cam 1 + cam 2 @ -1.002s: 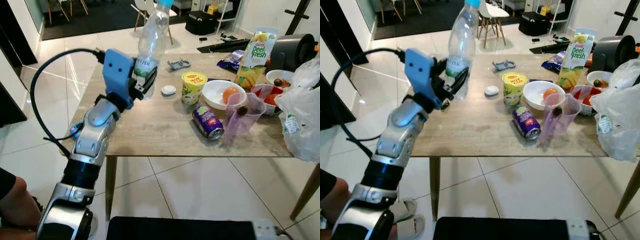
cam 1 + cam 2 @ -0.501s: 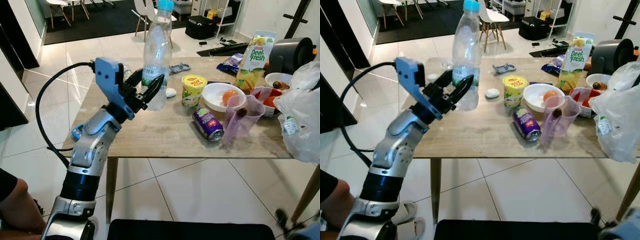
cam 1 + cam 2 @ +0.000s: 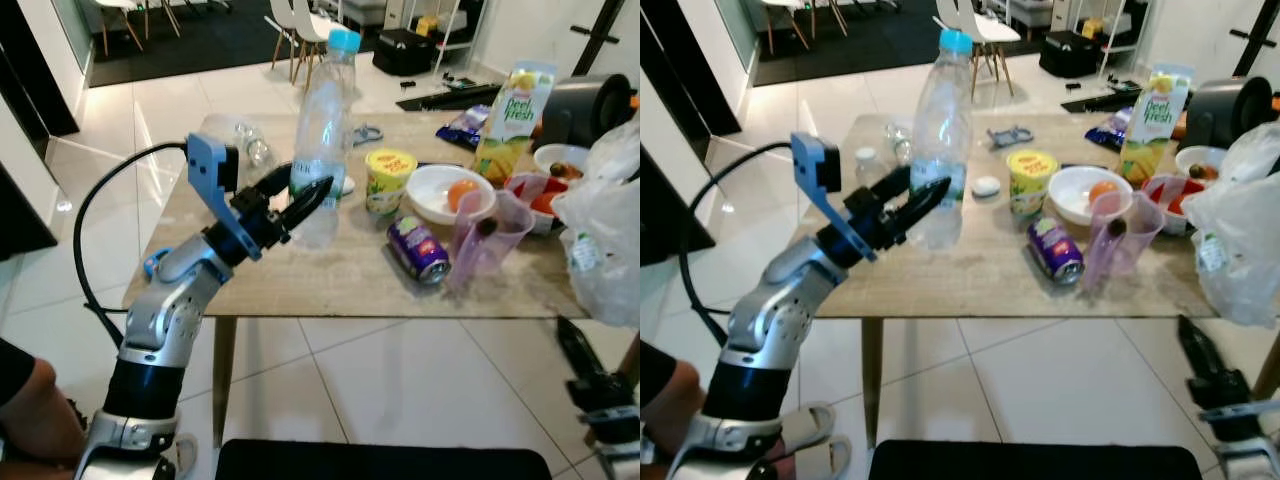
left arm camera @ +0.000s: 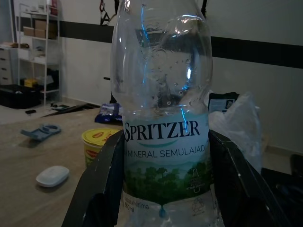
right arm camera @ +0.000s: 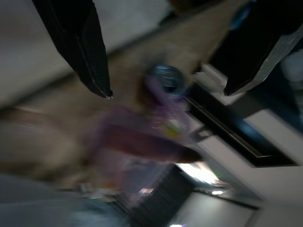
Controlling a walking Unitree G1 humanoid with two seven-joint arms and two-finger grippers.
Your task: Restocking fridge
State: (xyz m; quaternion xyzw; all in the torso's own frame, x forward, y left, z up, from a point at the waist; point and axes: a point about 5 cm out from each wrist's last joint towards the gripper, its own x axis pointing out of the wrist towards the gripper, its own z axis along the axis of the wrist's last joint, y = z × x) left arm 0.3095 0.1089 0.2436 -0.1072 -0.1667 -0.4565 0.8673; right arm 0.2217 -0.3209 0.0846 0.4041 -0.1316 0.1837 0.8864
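The left pincer (image 3: 300, 198) is clenched around a clear plastic water bottle with a blue cap (image 3: 322, 140), held upright above the left part of the wooden worktop (image 3: 330, 270). The right pincer (image 5: 165, 90), low at near right, is released.

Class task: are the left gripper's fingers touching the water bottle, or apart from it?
Touching. The left wrist view shows both fingers pressed against the water bottle at its label.

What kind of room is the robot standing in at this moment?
Probably a home dining area. A wooden table on a tiled floor holds groceries: a juice carton and a noodle cup. White chairs stand behind it.
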